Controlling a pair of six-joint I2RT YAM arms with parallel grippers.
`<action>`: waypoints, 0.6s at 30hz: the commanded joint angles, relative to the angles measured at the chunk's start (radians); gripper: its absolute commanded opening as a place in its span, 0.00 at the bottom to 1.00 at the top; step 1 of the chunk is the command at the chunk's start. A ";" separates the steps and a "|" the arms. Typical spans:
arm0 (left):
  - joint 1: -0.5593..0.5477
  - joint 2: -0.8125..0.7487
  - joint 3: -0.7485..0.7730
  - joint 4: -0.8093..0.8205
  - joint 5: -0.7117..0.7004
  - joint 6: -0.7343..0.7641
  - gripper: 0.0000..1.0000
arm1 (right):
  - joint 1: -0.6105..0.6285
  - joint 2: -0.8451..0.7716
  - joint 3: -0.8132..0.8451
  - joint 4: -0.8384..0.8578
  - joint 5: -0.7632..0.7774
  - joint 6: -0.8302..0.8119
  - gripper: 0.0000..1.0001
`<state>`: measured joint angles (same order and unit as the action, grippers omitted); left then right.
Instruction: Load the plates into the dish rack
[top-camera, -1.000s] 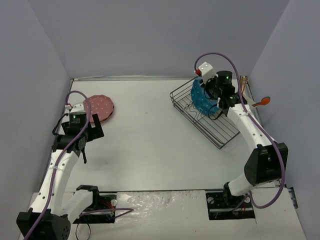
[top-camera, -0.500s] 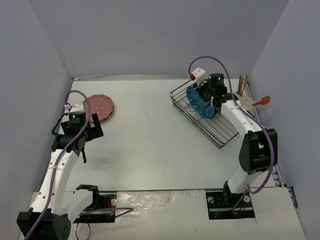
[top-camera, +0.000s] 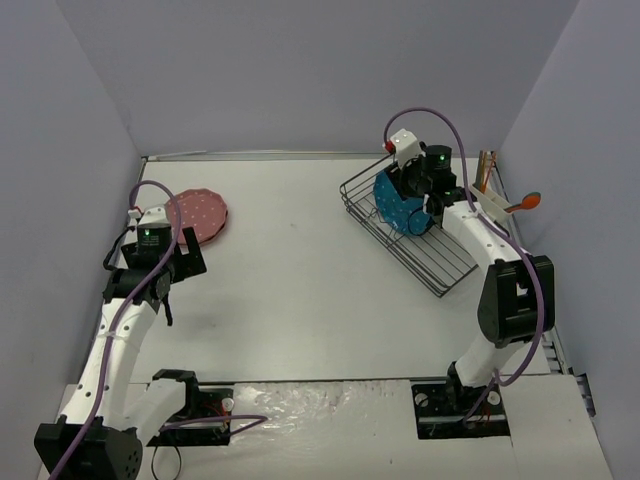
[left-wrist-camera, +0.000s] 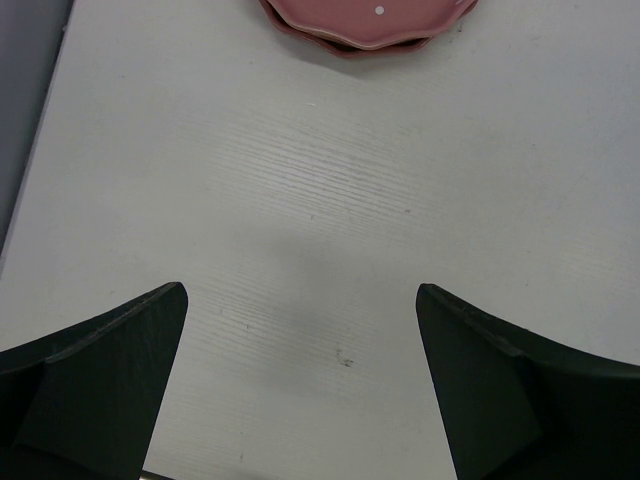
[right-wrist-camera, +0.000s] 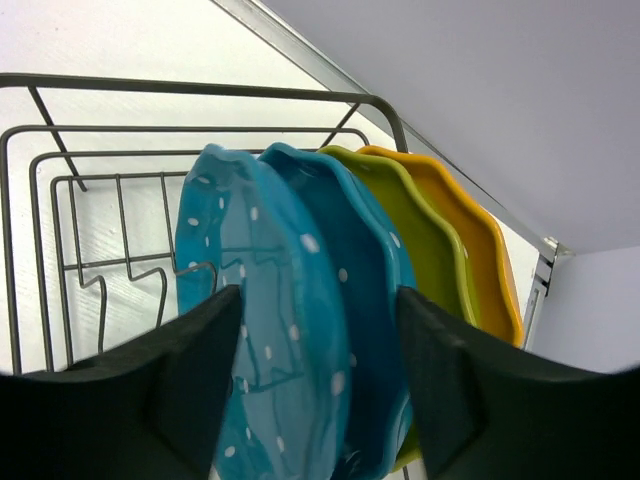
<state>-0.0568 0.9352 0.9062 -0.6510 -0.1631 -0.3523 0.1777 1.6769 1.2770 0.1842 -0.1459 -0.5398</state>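
The dish rack (top-camera: 441, 264) stands at the right rear; its wire rim (right-wrist-camera: 180, 85) shows in the right wrist view. Four plates stand upright in it: a light blue one (right-wrist-camera: 250, 300), a darker blue one (right-wrist-camera: 350, 260), a yellow-green one (right-wrist-camera: 420, 230) and an orange one (right-wrist-camera: 475, 245). My right gripper (top-camera: 406, 200) (right-wrist-camera: 320, 390) is open, its fingers straddling the two blue plates (top-camera: 393, 206). Pink plates (top-camera: 200, 215) (left-wrist-camera: 370, 20) lie stacked flat at the left rear. My left gripper (top-camera: 152, 266) (left-wrist-camera: 300, 380) hangs wide open over bare table just short of them, holding nothing.
An orange-tipped utensil (top-camera: 525, 203) and a wooden piece (top-camera: 487, 166) sit by the right wall beyond the rack. Grey walls close in the table on three sides. The rack's near slots (right-wrist-camera: 110, 270) hold no plate.
My right gripper set the light blue plate down into the rack beside the other plates, then opened and let it go. The left arm has not moved.
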 joint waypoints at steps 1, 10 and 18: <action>0.012 0.004 0.027 0.021 -0.019 -0.005 0.97 | -0.004 -0.080 0.019 0.098 0.019 0.025 0.66; 0.042 0.092 0.058 0.014 -0.001 -0.127 0.97 | -0.001 -0.310 -0.015 0.101 -0.020 0.311 0.92; 0.140 0.346 0.167 0.097 0.075 -0.314 0.97 | 0.003 -0.526 -0.255 0.272 -0.096 0.742 0.98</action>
<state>0.0357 1.1850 0.9557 -0.6427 -0.1292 -0.5372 0.1772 1.2346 1.1216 0.2934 -0.1818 -0.0830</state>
